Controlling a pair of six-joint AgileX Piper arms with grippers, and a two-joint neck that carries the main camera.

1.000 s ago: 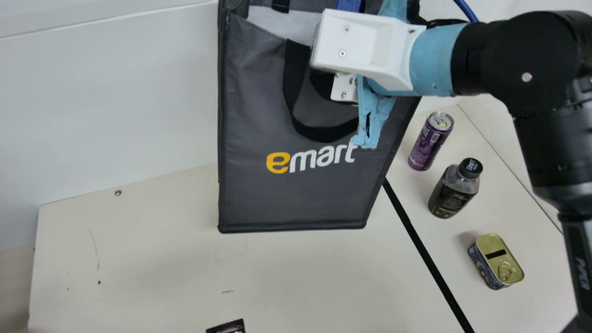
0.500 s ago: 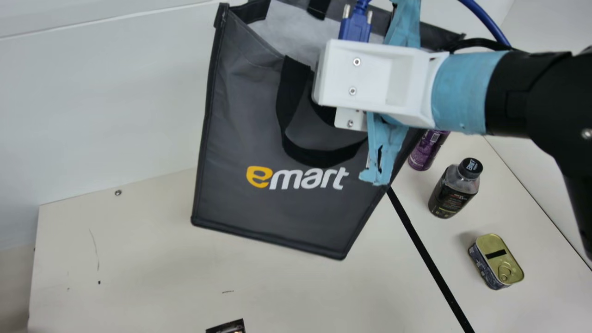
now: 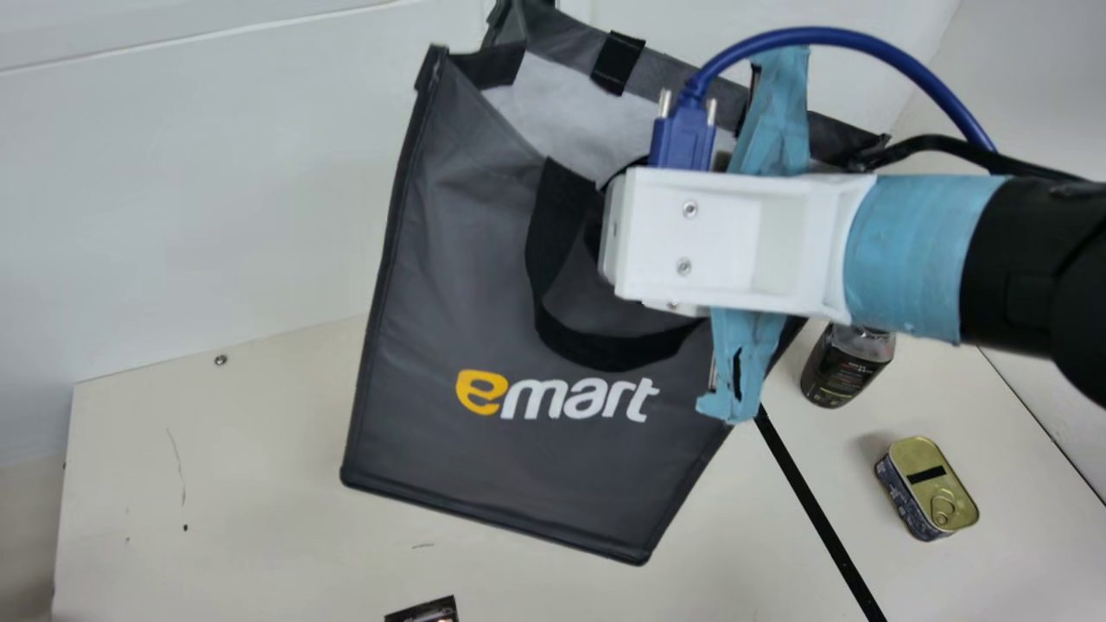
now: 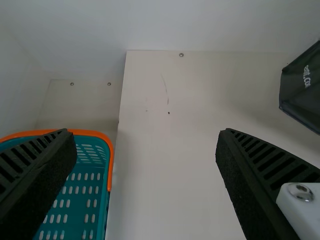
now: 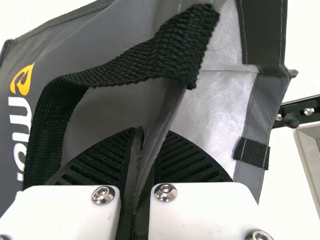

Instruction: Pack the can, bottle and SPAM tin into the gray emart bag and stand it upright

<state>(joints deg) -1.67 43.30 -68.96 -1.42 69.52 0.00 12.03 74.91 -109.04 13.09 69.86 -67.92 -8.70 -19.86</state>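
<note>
The gray emart bag [image 3: 467, 259] is held at a tilt above or on the cream table [image 3: 216, 536]; whether its base touches cannot be told. If it were released like this, it could topple or fold, the slant of the base and the one-sided hold being the likely causes. It lies directly at the right gripper [image 5: 148, 132], by which a fold of its upper edge is pinched between closed fingers, close beside the black handle [image 3: 557, 207]. With only that fold gripped, the mouth might be pulled narrow and the load made hard to drop in.

The teal basket [image 4: 90, 133] with its orange rim is seen near the left gripper [image 4: 145, 132], whose fingers are spread wide with nothing between them. The bag is well apart from that gripper, so help in steadying it would have to be brought across.

The bottle [image 3: 842, 367] stands upright just beside the bag's side, near the right arm — it could be knocked over if the bag were swung or lowered that way. The SPAM tin [image 3: 924, 488] is on the table, farther from the right gripper than the bottle — less at risk, though it too must be packed.
</note>
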